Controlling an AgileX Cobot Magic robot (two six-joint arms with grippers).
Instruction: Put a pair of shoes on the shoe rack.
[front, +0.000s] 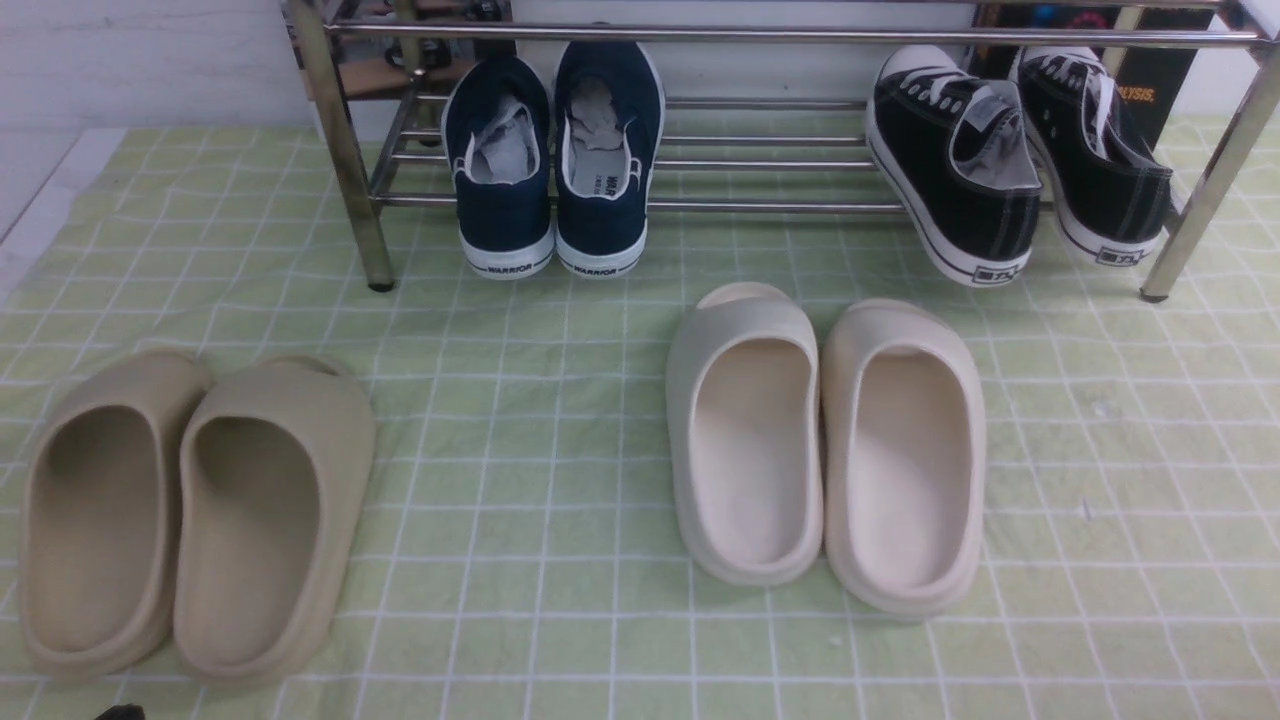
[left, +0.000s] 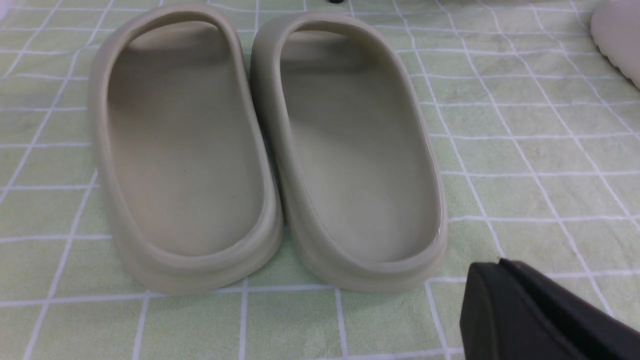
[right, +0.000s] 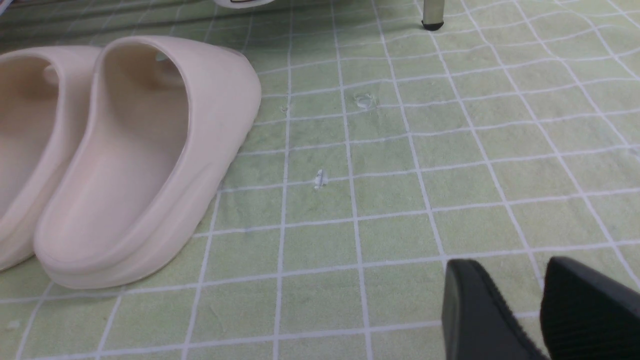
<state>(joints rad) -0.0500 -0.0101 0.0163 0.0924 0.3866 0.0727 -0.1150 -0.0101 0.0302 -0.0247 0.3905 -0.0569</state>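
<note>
1. The table (front: 600, 560) fills the front view, covered by a light green cloth (front: 1100, 450) with a white grid.
2. The shoe rack (front: 760, 160), chrome tube bars on upright legs, spans the top of the front view from upper left to upper right.
3. The beige foam slides (front: 190, 510) lie side by side at the lower left of the front view, heels toward the camera; the left wrist view shows them close up, touching along their inner sides.
4. The cream foam slides (front: 825, 450) sit at centre, just right of the middle, also side by side.
5. The black lace-up sneakers (front: 1010, 160) rest on the right part of the rack, tilted, heels hanging over the front bar.
6. The pair of shoes (front: 555, 160), navy slip-ons with white soles and paper stuffing, stands on the left part of the rack, heels toward the camera and past the front bar, the two touching.
7. The right gripper (right: 535, 310) shows at the lower right of its wrist view, its two fingers a narrow gap apart, holding nothing.
8. The left gripper (left: 540, 310) shows at the lower right of its wrist view, closed and empty, near the heel of one beige slide.
</note>
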